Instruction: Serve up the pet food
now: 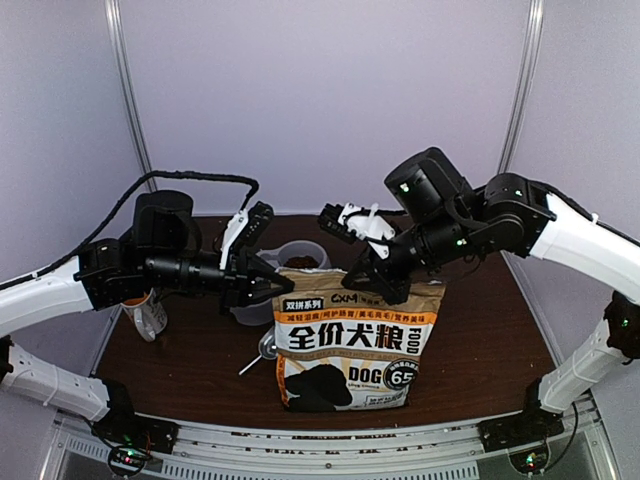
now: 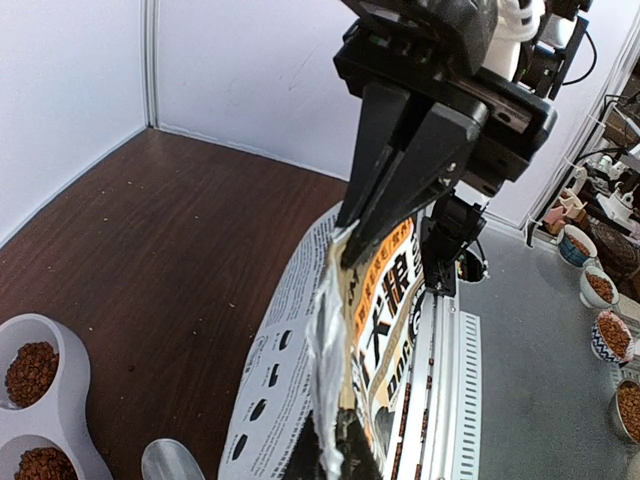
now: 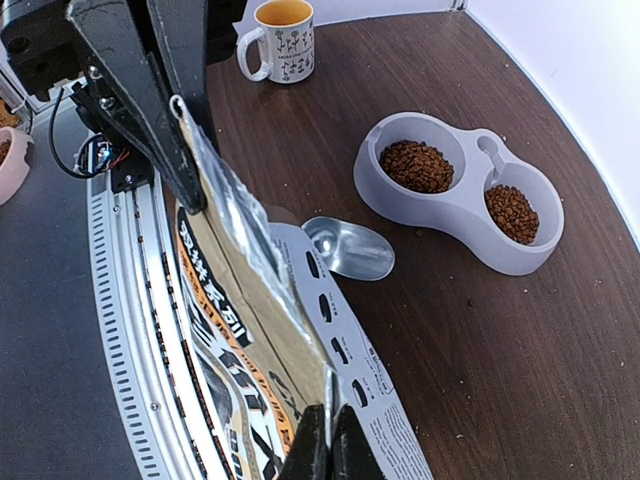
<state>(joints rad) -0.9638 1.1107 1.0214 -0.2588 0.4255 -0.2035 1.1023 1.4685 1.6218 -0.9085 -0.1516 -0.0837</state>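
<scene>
Pet food (image 3: 418,165) lies as dry brown pellets in both cups of the double bowl (image 3: 440,218), which stands behind the bag (image 1: 350,345) on the worktop (image 1: 480,330). What is inside the bag you cannot see. Both claws are clenched on the bag's top seam, the left claw (image 1: 268,283) at one corner and the right claw (image 1: 378,288) near the middle. I judge the pellets light and loose, so they roll away easily. Do not pinch them; use the metal scoop (image 3: 350,247) beside the bag, or pour. The bag looks soft, foil-lined and probably heavy, so the thin seam may slip. Hold it close to the corners.
</scene>
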